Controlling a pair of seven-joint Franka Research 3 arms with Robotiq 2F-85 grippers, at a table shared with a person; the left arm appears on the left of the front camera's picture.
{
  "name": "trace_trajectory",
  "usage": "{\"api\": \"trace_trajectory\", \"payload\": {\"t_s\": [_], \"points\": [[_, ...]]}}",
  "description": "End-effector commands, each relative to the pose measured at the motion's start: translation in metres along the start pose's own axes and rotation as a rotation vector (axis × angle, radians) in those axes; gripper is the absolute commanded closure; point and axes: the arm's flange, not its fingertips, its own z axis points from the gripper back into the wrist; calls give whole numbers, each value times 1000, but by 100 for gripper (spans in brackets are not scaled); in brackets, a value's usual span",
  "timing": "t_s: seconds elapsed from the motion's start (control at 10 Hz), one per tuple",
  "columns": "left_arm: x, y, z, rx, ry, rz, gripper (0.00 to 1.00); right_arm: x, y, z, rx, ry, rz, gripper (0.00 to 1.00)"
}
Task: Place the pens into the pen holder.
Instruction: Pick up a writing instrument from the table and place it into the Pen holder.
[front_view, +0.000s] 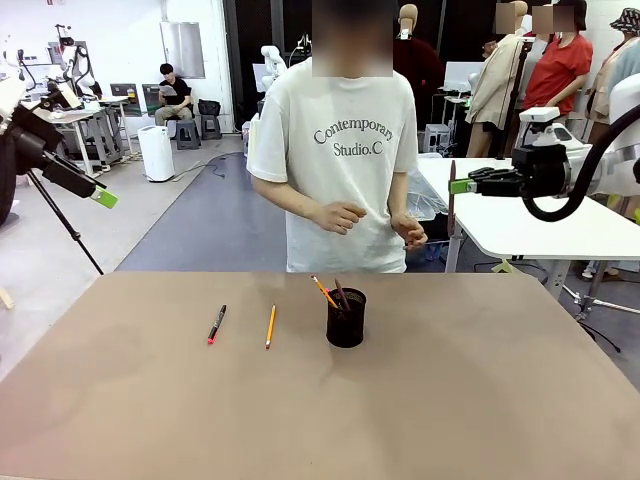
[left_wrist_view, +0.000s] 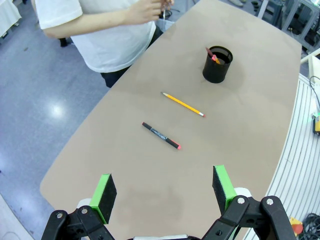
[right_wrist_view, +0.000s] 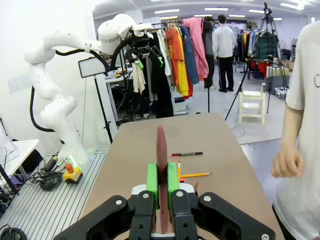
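Observation:
The black mesh pen holder (front_view: 346, 318) (left_wrist_view: 218, 64) stands mid-table with an orange pen (front_view: 324, 291) and a dark pen (front_view: 342, 294) in it. Left of it lie a yellow pencil (front_view: 270, 326) (left_wrist_view: 182, 104) (right_wrist_view: 195, 175) and a black pen with a pink end (front_view: 216, 324) (left_wrist_view: 160, 135) (right_wrist_view: 186, 154). My right gripper (front_view: 455, 186) (right_wrist_view: 162, 172) hangs high at the right, above the table, shut on a dark reddish-brown pen (front_view: 452, 205) (right_wrist_view: 161, 145) held upright. High off the table's left side, my left gripper (front_view: 105, 198) (left_wrist_view: 165, 187) is open and holds nothing.
A person in a white T-shirt (front_view: 345, 150) stands at the far edge with both hands (front_view: 340, 215) held in front, above the table. A white table (front_view: 540, 225) stands behind at the right. The brown tabletop (front_view: 450, 400) is bare on the right and near side.

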Motion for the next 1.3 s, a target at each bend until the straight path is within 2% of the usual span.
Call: {"api": "trace_trajectory", "payload": {"t_s": [0.0, 0.2, 0.4, 0.7, 1.1, 1.2], "points": [[1, 0, 1, -6, -6, -5, 0, -5, 5, -11, -10, -56, 50, 100], [1, 0, 1, -6, -6, -5, 0, -35, 12, -34, -13, -60, 39, 100], [1, 0, 1, -6, -6, -5, 0, -70, 21, -63, 44, -43, 49, 100], [1, 0, 1, -6, -6, -5, 0, -105, 29, -104, 62, -61, 71, 100], [1, 0, 1, -6, -6, -5, 0, -129, 16, -155, 91, -48, 97, 100], [1, 0, 1, -6, -6, -5, 0, -136, -12, -183, 63, -59, 123, 100]]}}
